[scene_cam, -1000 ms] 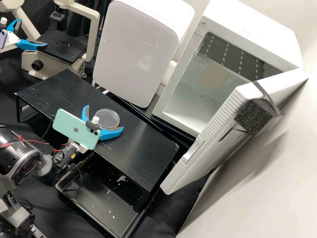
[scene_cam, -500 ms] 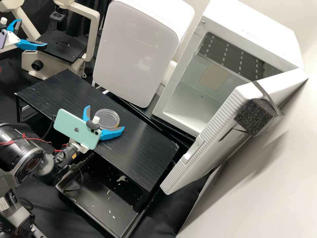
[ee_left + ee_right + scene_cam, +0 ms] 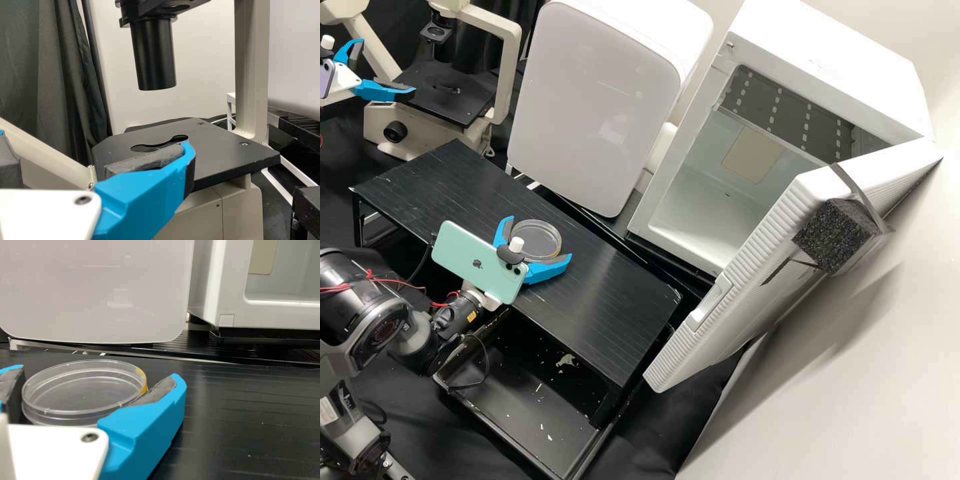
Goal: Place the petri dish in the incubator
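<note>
**Right gripper (image 3: 539, 238) shifted slightly, one finger drawn closer to the petri dish (image 3: 543, 235)**

Compared with the earlier high views, the finger nearer the microscope (image 3: 509, 73) has come inward, and the pale green phone (image 3: 477, 264) mounted on the gripper has shifted slightly with it. The dish keeps its place, flat on the black stand (image 3: 607, 313), outside the incubator (image 3: 833, 80). In the right wrist view, the blue fingers are parted by roughly the dish's width, one on either side of it; whether both pads press against its wall cannot be told. A yellow mark shows on the dish's rim beside one finger.

The left gripper (image 3: 388, 65) is beside the microscope, its fingers spread wide with nothing between them. In the left wrist view, one finger lies in front of the microscope's black stage (image 3: 215, 155).

The incubator's door (image 3: 727, 313) is swung open, with a black foam block (image 3: 830, 237) strapped to its outer face. A closed white box (image 3: 593, 113) stands between the incubator and the microscope. A black tray (image 3: 513, 407) lies below the stand, with pale flecks on its floor.
</note>
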Controlling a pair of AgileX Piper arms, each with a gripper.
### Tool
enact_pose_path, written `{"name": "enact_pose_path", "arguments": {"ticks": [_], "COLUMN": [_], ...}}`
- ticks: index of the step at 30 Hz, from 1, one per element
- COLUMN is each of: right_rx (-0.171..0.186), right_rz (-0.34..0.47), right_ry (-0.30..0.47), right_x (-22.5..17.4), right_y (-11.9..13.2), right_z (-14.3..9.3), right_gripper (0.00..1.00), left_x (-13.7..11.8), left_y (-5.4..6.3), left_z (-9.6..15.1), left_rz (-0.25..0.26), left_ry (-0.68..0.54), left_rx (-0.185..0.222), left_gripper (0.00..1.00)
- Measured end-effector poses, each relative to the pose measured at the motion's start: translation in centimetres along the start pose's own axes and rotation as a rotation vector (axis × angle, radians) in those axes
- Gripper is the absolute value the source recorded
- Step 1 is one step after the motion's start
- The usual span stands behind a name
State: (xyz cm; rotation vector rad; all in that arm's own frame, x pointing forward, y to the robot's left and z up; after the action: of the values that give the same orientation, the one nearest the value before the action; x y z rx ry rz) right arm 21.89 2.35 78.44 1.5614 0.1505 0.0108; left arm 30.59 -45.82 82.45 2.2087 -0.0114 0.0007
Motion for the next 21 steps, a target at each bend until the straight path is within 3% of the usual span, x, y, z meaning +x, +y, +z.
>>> {"name": "enact_pose_path", "arguments": {"ticks": [21], "right_rx": [-0.002], "right_rz": [-0.001], "right_ry": [-0.004], "right_x": [0.01], "right_y": [0.03], "right_z": [0.14], "right_gripper": [0.0], "left_x": [0.0], "left_y": [0.0], "left_z": [0.0], "left_rz": [0.0], "left_ry": [0.0], "left_rx": [0.0], "left_gripper": [1.0]}}
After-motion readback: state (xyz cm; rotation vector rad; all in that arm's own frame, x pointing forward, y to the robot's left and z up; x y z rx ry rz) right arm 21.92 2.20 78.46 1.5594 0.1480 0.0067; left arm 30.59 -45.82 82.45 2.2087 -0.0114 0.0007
